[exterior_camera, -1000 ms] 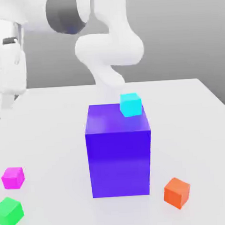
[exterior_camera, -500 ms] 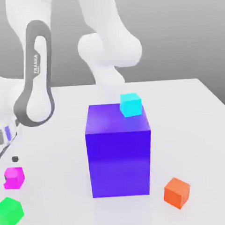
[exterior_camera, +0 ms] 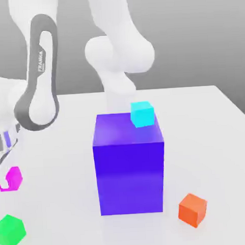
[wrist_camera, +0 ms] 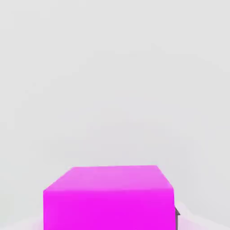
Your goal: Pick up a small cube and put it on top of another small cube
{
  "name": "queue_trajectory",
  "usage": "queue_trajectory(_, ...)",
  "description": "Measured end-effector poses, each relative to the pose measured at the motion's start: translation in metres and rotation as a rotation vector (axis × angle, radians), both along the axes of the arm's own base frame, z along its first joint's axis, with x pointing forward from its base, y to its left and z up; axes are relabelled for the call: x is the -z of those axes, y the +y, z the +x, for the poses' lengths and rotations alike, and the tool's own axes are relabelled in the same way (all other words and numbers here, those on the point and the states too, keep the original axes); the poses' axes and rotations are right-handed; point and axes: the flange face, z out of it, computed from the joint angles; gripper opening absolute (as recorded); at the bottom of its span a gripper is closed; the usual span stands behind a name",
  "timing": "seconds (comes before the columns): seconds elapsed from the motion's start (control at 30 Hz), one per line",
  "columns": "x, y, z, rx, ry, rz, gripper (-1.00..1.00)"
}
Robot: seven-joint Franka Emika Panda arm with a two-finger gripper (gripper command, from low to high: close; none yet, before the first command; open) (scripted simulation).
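gripper [wrist_camera: 110,221] with magenta cube [exterior_camera: 14,178] in its clamp, at the exterior view's left, near green cube [exterior_camera: 11,232]

The block [exterior_camera: 129,170] stands on the tabletop [exterior_camera: 197,140] and serves here as the landmark. On top of the block lies the upper cube [exterior_camera: 142,114], toward the exterior view's right side of its top. To the exterior view's right of the block, near it and a little before its front face, is the right cube [exterior_camera: 192,210]. To the exterior view's left, well apart from the block, there are two others: the front-left cube [exterior_camera: 11,232], placed more before the block, and the held cube [exterior_camera: 14,178] [wrist_camera: 110,209].
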Motion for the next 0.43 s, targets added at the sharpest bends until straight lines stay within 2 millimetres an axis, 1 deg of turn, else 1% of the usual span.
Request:
queue_trajectory(0.07,-0.013,0.007,0.034,0.008,0.000,0.001,-1.00)
queue_trajectory(0.17,-0.034,0.022,0.084,0.023,-0.001,-0.001,-1.00)
queue_trajectory(0.2,-0.030,0.025,0.092,0.027,-0.001,-0.002,-1.00)
queue_trajectory(0.23,-0.020,0.026,0.096,0.028,-0.001,-0.002,-1.00)
queue_trajectory(0.3,0.006,0.027,0.099,0.029,0.000,-0.002,-1.00)
queue_trajectory(0.33,0.017,0.028,0.099,0.029,0.000,-0.002,1.00)
queue_trajectory(0.43,0.017,0.028,0.099,0.029,0.000,-0.002,1.00)
